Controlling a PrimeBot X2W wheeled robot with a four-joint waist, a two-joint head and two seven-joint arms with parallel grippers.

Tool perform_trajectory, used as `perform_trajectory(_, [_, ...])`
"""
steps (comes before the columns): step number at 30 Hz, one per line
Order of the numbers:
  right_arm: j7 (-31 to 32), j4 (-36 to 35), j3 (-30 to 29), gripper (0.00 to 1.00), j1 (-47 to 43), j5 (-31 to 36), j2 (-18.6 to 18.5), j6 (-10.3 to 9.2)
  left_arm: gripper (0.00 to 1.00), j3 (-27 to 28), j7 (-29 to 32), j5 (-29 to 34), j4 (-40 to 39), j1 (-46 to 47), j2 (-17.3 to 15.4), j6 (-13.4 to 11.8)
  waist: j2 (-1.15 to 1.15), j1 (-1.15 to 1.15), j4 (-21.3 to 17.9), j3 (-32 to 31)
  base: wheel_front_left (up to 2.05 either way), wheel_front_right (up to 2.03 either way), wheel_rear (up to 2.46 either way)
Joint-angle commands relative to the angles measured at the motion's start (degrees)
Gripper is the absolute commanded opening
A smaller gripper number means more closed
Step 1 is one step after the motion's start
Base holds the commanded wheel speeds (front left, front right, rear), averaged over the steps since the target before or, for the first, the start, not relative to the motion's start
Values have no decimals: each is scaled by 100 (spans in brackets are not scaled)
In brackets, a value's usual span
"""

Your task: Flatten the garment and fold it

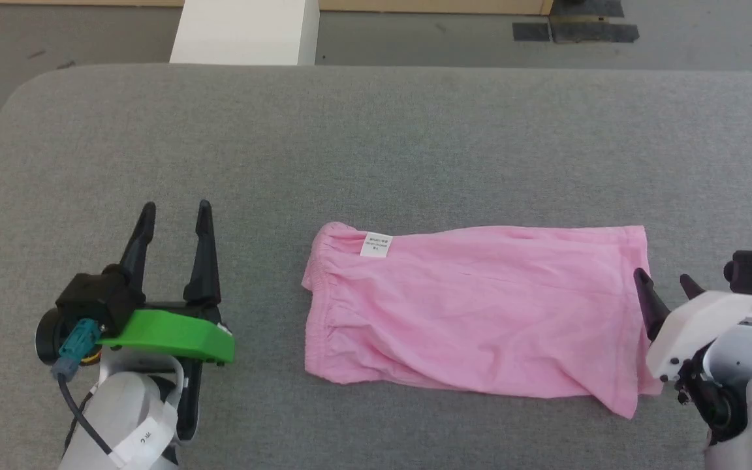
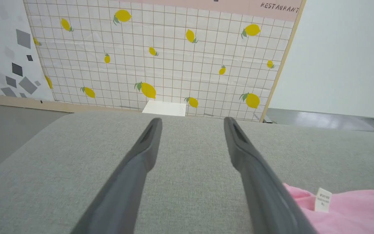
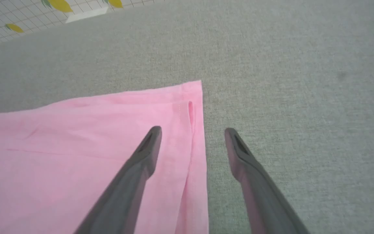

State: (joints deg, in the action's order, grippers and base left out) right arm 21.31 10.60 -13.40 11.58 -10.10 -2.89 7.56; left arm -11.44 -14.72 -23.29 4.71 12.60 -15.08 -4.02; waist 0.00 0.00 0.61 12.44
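The pink garment (image 1: 474, 307) lies on the grey worktop (image 1: 376, 130), label (image 1: 376, 245) at its left end. The left claw (image 1: 175, 207) gapes empty, well apart; the right claw (image 1: 663, 277) is open over its right edge. A white block (image 1: 245, 29) stands beyond

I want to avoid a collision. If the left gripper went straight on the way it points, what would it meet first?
Nothing near: the left gripper points over bare grey cushion, clear of the garment. The white block beyond seems first; depth unclear.
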Motion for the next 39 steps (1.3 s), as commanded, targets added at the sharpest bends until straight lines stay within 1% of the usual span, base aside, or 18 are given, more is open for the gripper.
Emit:
perform_trajectory(1, [154, 150, -55, 100, 173, -25, 1, -8, 100, 123, -26, 143, -43, 63, 93, 95, 0, 0, 34, 79, 0, 0, 0])
perform_trajectory(7, [1036, 705, -47, 100, 412, 22, 2, -8, 100, 487, -27, 591, -77, 48, 417, 418, 0, 0, 105, 136, 0, 0, 0])
perform_trajectory(10, [1586, 823, 75, 100, 333, -126, 2, -8, 100, 631, -27, 721, -47, 16, 572, 544, 0, 0, 147, 119, 0, 0, 0])
perform_trajectory(11, [1759, 812, 145, 66, 287, -218, 2, -8, 100, 682, -27, 769, -35, 1, 621, 588, 0, 0, 158, 113, 0, 0, 0])
perform_trajectory(13, [1899, 713, 259, 29, 214, -392, 2, -8, 100, 776, -27, 836, 0, -28, 702, 651, 0, 0, 169, 101, 0, 0, 0])
perform_trajectory(14, [1882, 645, 287, 18, 191, -460, 2, -8, 100, 817, -28, 862, 11, -38, 732, 678, 0, 0, 168, 97, 0, 0, 0])
perform_trajectory(15, [1828, 565, 304, 0, 164, -516, 2, -8, 100, 868, -28, 886, 26, -53, 767, 708, 0, 0, 163, 91, 0, 0, 0])
perform_trajectory(20, [1391, 282, 87, 0, 127, -306, 2, -8, 100, 1033, -28, 982, 75, -90, 884, 831, 0, 0, 145, 59, 0, 0, 0])
perform_trajectory(23, [1223, 56, -198, 0, 68, -97, 2, -8, 100, 1108, -28, 1025, 103, -99, 957, 887, 0, 0, 150, 25, 0, 0, 0])
perform_trajectory(26, [1166, -253, -547, 0, -30, 306, 1, -8, 100, 1146, -28, 1046, 141, -119, 1011, 924, 0, 0, 148, -4, 0, 0, 0])
perform_trajectory(29, [1260, -667, -894, 0, -142, 770, 0, -8, 100, 1181, -28, 1074, 175, -144, 1052, 957, 0, 0, 144, -29, 0, 0, 0])
perform_trajectory(31, [1353, -930, -990, 0, -219, 943, 0, -8, 100, 1209, -28, 1088, 190, -157, 1072, 975, 0, 0, 136, -43, 0, 0, 0])
perform_trajectory(34, [1499, -1331, -945, 0, -323, 1063, 1, -8, 100, 1236, -28, 1103, 211, -169, 1096, 1001, 0, 0, 137, -70, 0, 0, 0])
perform_trajectory(37, [1687, -1779, -638, 0, -438, 1005, 1, -8, 100, 1249, -28, 1115, 235, -174, 1114, 1027, 0, 0, 144, -95, 0, 0, 0])
perform_trajectory(39, [1845, -2111, -300, 0, -504, 921, 1, -8, 100, 1251, -28, 1125, 252, -173, 1124, 1042, 0, 0, 150, -107, 0, 0, 0])
